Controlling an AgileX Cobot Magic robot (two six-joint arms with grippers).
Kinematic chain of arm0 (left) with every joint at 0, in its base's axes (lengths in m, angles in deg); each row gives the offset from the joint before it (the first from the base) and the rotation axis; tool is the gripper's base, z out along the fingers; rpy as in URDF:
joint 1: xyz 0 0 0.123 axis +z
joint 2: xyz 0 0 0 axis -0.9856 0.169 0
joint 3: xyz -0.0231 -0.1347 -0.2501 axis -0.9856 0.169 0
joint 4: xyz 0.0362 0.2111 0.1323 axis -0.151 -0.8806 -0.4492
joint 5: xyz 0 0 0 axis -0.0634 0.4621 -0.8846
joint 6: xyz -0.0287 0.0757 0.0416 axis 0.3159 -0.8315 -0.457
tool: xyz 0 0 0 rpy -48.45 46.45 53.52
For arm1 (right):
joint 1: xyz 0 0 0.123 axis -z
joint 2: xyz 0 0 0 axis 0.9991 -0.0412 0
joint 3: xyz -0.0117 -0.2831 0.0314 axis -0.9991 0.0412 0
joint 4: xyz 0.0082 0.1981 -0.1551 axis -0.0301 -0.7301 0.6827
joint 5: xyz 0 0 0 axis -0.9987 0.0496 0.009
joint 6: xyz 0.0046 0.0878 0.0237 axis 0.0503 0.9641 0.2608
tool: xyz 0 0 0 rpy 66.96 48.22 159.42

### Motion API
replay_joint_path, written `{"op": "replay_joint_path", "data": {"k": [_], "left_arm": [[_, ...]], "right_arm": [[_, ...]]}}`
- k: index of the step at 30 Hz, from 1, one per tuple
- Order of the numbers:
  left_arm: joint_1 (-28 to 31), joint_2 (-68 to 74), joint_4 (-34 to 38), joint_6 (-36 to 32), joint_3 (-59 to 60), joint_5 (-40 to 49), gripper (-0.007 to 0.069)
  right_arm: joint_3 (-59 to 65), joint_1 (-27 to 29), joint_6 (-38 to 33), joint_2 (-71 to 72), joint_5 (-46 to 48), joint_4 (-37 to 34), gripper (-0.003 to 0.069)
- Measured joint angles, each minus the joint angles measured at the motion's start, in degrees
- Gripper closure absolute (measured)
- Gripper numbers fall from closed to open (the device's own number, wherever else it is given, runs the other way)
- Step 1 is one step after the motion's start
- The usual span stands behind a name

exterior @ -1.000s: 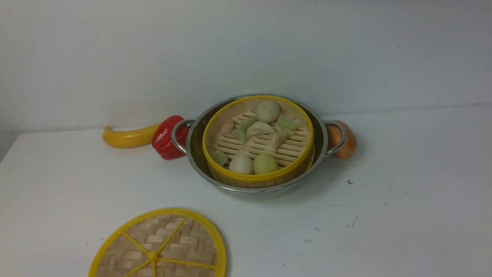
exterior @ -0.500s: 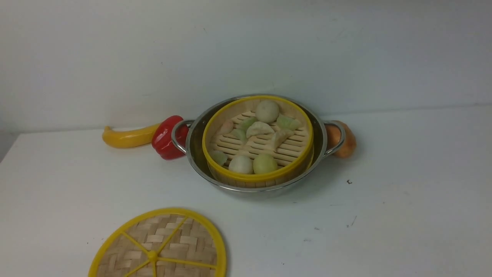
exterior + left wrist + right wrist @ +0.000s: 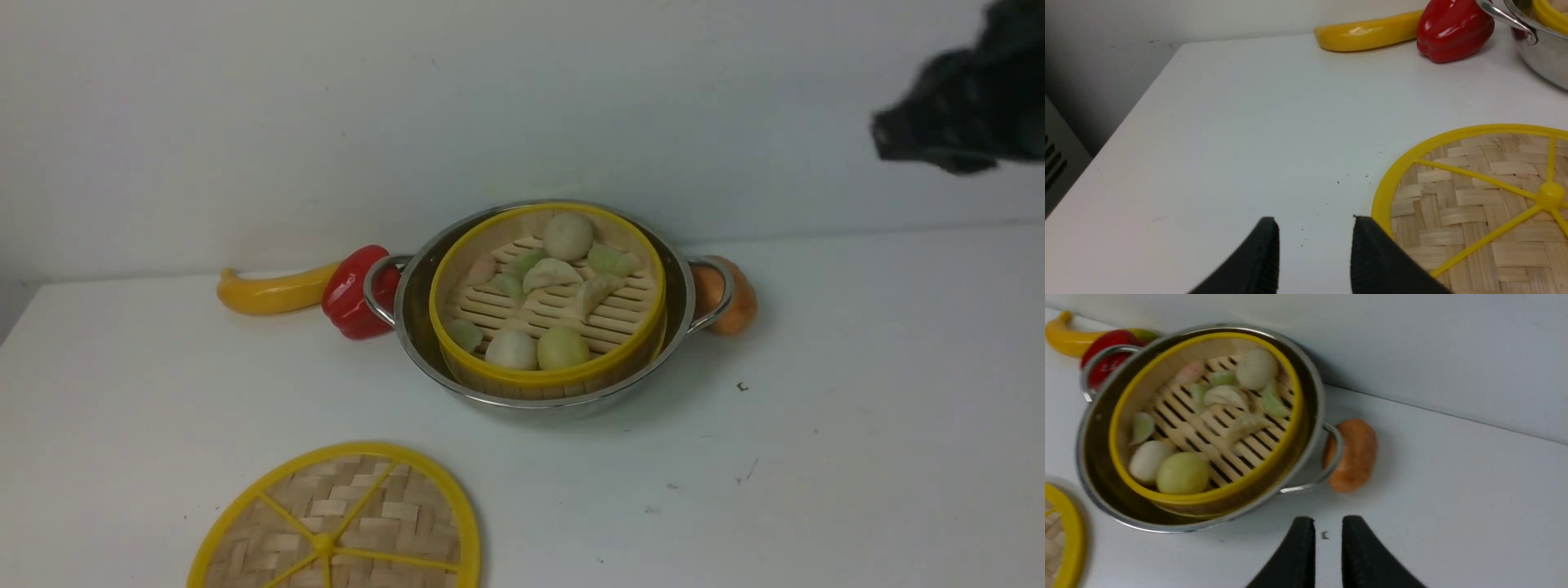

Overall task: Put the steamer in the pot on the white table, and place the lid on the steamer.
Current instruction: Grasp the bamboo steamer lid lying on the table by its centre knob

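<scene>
The steamer [image 3: 547, 304], a bamboo basket with yellow rims holding toy buns and dumplings, sits inside the shiny pot [image 3: 415, 322] at the back middle of the white table [image 3: 857, 425]. The lid [image 3: 343, 523], a woven disc with yellow spokes, lies flat at the table's front left. My left gripper [image 3: 1314, 220] is open and empty, low over the table, with one finger just beside the lid's rim [image 3: 1384, 196]. My right gripper [image 3: 1327, 522] hangs high above the table to the right of the pot, its jaws slightly apart with nothing between them. In the front view my right arm [image 3: 963, 122] is a dark blur at the top right.
A yellow toy banana [image 3: 269, 290] and a red pepper [image 3: 353, 292] lie against the pot's left handle. An orange-brown toy [image 3: 735, 296] sits behind its right handle. A wall stands close behind the table, whose left edge [image 3: 1126, 122] drops off near the lid.
My right arm has come into the front view at the top right, where nothing showed before. The pot, steamer and lid have not moved.
</scene>
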Motion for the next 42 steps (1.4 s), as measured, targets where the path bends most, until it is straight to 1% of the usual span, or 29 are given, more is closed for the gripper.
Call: {"op": "replay_joint_path", "data": {"k": [3, 4, 5, 6, 8, 11, 12, 14, 16, 17, 20, 24, 28, 33, 35, 42], "left_arm": [[0.0, 0.0, 0.0, 0.0, 0.0, 0.0, 0.0384], [0.0, 0.0, 0.0, 0.0, 0.0, 0.0, 0.0384], [0.0, 0.0, 0.0, 0.0, 0.0, 0.0, 0.0384], [0.0, 0.0, 0.0, 0.0, 0.0, 0.0, 0.0384], [0.0, 0.0, 0.0, 0.0, 0.0, 0.0, 0.0384], [0.0, 0.0, 0.0, 0.0, 0.0, 0.0, 0.0384], [0.0, 0.0, 0.0, 0.0, 0.0, 0.0, 0.0384], [0.0, 0.0, 0.0, 0.0, 0.0, 0.0, 0.0384], [0.0, 0.0, 0.0, 0.0, 0.0, 0.0, 0.0384], [0.0, 0.0, 0.0, 0.0, 0.0, 0.0, 0.0384], [0.0, 0.0, 0.0, 0.0, 0.0, 0.0, 0.0384], [0.0, 0.0, 0.0, 0.0, 0.0, 0.0, 0.0384], [0.0, 0.0, 0.0, 0.0, 0.0, 0.0, 0.0384], [0.0, 0.0, 0.0, 0.0, 0.0, 0.0, 0.0384], [0.0, 0.0, 0.0, 0.0, 0.0, 0.0, 0.0384], [0.0, 0.0, 0.0, 0.0, 0.0, 0.0, 0.0384]], "right_arm": [[14.58, 4.27, 0.13, 11.11, -9.77, 0.0, 0.0522], [17.94, 5.32, 0.13, 13.16, -12.22, 0.0, 0.0518], [18.74, 5.59, 0.13, 13.82, -12.22, 0.0, 0.0518], [24.85, 7.77, 0.24, 19.64, -17.45, 0.04, 0.0508], [30.99, 10.22, 0.24, 24.63, -21.74, 0.29, 0.0498], [39.59, 13.49, 0.24, 33.83, -26.81, 0.36, 0.0483], [40.08, 13.67, 0.24, 35.09, -27.07, 0.36, 0.0482], [46.06, 15.16, 0.24, 42.51, -29.4, 0.36, 0.0469], [48.53, 15.34, 0.24, 46.08, -29.92, 0.36, 0.0464], [51.56, 15.39, 0.24, 51.04, -30.18, 0.31, 0.0457], [56.48, 15.24, 0.24, 57.97, -30.25, 0.62, 0.0449], [61.62, 14.19, 0.37, 63.47, -30.0, 4.55, 0.0438], [64.34, 13.26, 1.54, 66.63, -28.96, 5.84, 0.0426], [65.95, 11.3, 1.77, 69.16, -23.4, 5.97, 0.042], [66.26, 10.73, 1.77, 69.16, -22.53, 5.97, 0.042], [66.37, 8.88, 2.86, 69.16, -22.31, 5.73, 0.042]]}}
